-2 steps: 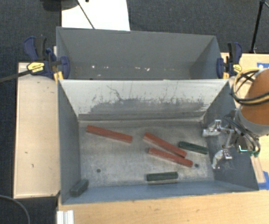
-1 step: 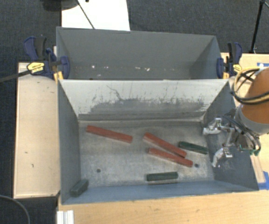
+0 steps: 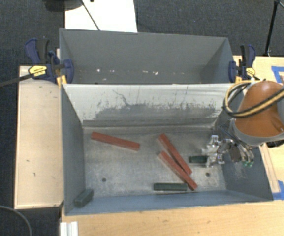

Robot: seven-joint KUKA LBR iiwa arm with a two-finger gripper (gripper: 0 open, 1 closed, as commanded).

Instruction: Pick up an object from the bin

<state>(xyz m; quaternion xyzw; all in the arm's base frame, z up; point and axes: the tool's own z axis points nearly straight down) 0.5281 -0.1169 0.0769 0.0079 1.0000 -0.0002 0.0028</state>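
My gripper [image 3: 212, 152] hangs low over the right side of the bin floor, open, with nothing between its fingers. A small dark green block [image 3: 197, 159] lies just to its left, close to the lower fingertip; whether they touch I cannot tell. Two reddish-brown sticks lie side by side, slanting down to the right, a little further left: the upper one [image 3: 173, 154] and the longer lower one [image 3: 177, 171].
A dark green bar [image 3: 170, 186] lies flat near the front wall. Another reddish-brown stick [image 3: 115, 141] rests at the left of the floor. A grey-green block [image 3: 83, 196] sits in the front left corner. The arm's orange cover and cables hang over the right wall.
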